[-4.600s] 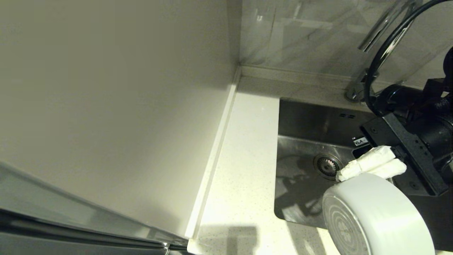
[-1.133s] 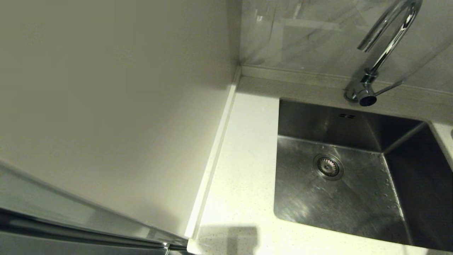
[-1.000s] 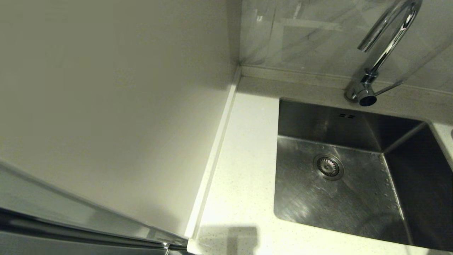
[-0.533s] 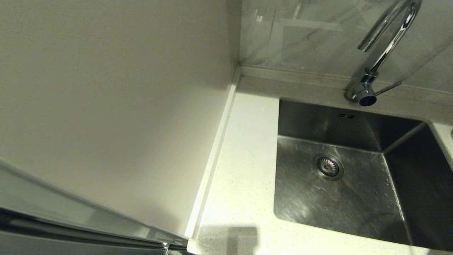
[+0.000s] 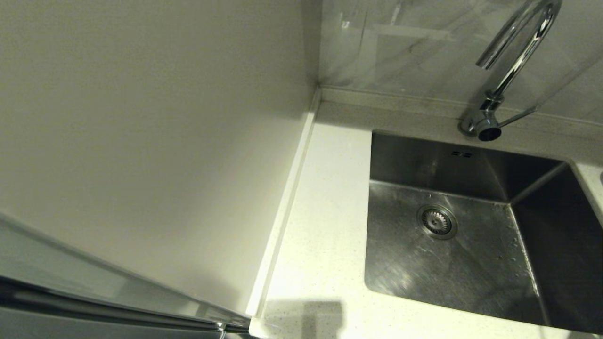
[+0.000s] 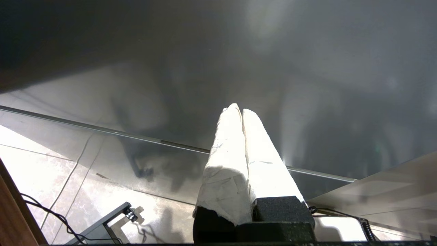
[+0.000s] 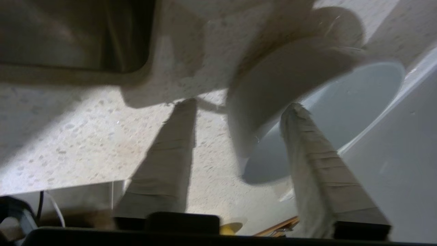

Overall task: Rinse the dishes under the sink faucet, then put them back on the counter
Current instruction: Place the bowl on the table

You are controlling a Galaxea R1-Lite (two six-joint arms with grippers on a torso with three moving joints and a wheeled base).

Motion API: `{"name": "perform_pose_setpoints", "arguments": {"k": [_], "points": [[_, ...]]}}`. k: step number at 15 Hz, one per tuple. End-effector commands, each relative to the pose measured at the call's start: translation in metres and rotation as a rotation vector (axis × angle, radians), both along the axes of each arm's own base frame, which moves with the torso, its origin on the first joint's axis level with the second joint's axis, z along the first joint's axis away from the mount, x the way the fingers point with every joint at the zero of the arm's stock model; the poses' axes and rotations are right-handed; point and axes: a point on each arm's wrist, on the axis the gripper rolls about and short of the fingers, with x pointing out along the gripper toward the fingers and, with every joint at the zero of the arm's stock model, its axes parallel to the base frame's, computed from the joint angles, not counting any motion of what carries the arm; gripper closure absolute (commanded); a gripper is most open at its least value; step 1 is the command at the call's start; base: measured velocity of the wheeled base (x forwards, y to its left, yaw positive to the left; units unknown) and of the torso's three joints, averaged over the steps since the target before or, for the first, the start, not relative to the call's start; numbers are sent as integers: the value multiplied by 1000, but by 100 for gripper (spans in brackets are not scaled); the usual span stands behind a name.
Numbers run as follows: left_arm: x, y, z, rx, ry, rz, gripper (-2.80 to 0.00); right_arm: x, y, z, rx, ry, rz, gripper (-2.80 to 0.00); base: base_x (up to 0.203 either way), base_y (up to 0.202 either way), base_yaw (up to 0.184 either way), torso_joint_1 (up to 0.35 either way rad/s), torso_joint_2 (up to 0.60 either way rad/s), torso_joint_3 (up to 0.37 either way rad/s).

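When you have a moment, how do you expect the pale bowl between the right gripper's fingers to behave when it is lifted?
The bowl looks smooth and glazed, so probably slippery. It seems rigid and likely breakable if dropped on the counter. The right gripper is open, straddling the bowl's wall, so a one-sided pinch may let the bowl swing.

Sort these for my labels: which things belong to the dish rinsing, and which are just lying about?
Job: bowl, open right gripper straddling its rim, sink, faucet, counter.
Lying about: wall panel, shut left gripper idle above the floor.
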Motion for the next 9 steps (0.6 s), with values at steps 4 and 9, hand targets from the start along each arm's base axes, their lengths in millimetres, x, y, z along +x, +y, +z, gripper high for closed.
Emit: {"name": "perform_pose_setpoints", "arguments": {"k": [4,9], "points": [[0,0,0,0,-3,0,0,4,-4,19,-96,-169,-7,-280,0,0,0,0,0,0],[0,0,0,0,-3,0,0,6,6,60,-215,-501,108,-280,0,0,0,0,0,0]]}}
